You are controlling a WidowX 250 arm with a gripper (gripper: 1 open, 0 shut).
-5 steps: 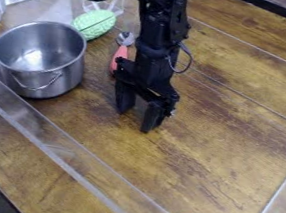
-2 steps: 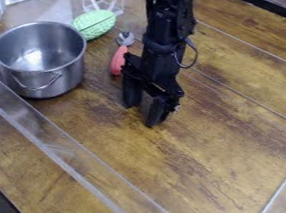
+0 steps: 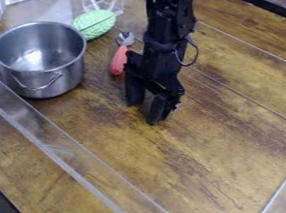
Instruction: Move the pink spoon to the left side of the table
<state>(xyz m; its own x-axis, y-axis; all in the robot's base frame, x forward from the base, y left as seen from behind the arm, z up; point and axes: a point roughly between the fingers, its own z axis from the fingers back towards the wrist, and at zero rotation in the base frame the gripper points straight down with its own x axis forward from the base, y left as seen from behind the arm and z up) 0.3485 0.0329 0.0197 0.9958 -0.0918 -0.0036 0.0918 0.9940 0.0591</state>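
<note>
The pink spoon (image 3: pixel 118 56) lies flat on the worktop (image 3: pixel 219 160), toward the far left part of it. It is a small, slender utensil with a salmon-pink to red handle and a small silvery-grey end at its far tip. It runs roughly from far to near, with the grey end farther from the camera. Its near portion is in view, so its full length can be seen. The worktop is a dark brown, worn wooden plank surface with visible grain and scuffs, and clear plastic strips cross it diagonally and along its near edge.
</note>
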